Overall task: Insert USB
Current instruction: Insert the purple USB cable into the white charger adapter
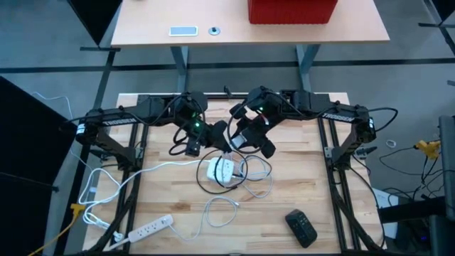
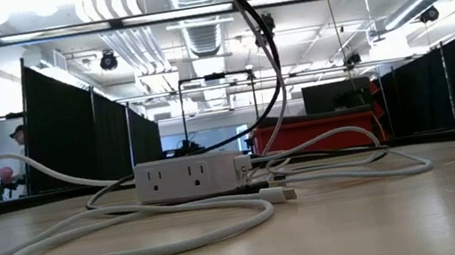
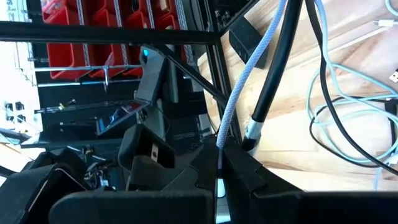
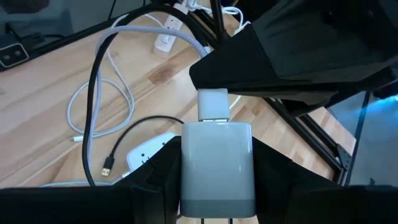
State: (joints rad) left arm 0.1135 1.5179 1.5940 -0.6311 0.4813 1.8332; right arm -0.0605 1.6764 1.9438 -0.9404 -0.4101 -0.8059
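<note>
At six o'clock on the table, nearest us in the high view, we see a white power strip [image 1: 151,228] at about seven o'clock and a black remote [image 1: 301,227] at about five o'clock, well apart. Toward the centre sits a white multi-outlet cube [image 1: 220,169] with loops of white cable [image 1: 234,206] around it; in the low view its sockets face us [image 2: 183,178].

Just beyond the cube, above the middle of the table, our two grippers meet. Our right gripper [image 4: 216,186] is clamped on a white USB wall charger [image 4: 216,163], its fingers pressed against both flat sides, with the charger's port end pointing away from the wrist. A white USB plug [image 4: 212,104] sits right at that port, touching it; how deep it is seated we cannot tell. Our left gripper [image 3: 221,186] has its fingers closed tight on the plug end of a braided white cable [image 3: 249,68], which runs out from between them. A loose black USB cable [image 4: 134,134] lies on the wood below.

At twelve o'clock, past the table, stands a desk with a red bin [image 1: 291,11].
</note>
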